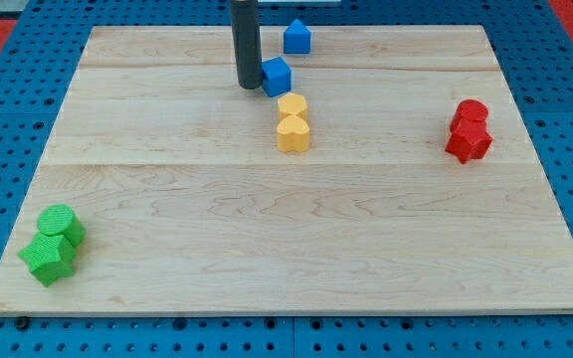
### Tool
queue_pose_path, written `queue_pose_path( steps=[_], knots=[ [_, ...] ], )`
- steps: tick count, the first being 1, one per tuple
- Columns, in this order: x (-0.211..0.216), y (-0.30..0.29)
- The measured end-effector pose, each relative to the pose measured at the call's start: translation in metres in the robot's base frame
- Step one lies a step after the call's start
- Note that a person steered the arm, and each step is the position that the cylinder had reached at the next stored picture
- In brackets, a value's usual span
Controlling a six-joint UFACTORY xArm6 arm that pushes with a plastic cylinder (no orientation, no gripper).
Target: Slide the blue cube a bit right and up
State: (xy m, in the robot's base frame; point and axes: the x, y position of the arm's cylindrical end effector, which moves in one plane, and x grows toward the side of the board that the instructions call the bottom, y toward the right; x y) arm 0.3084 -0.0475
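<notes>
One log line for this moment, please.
tip touching blue cube, its left | yellow blocks just below cube | push pending

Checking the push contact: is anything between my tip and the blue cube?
Nothing: in the camera view my tip sits right against the blue cube, on its left.

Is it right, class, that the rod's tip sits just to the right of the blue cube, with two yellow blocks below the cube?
Not quite. The camera view shows my tip just to the left of the blue cube, not its right. The two yellow blocks do lie below the cube.
</notes>
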Motion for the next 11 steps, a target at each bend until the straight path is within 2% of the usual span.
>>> queue_pose_path(
  steps=[3,5,6,11],
  knots=[
    [-0.004,0.017],
    [0.028,0.038],
    [0.028,0.050],
    [-0.009,0.039]
  ],
)
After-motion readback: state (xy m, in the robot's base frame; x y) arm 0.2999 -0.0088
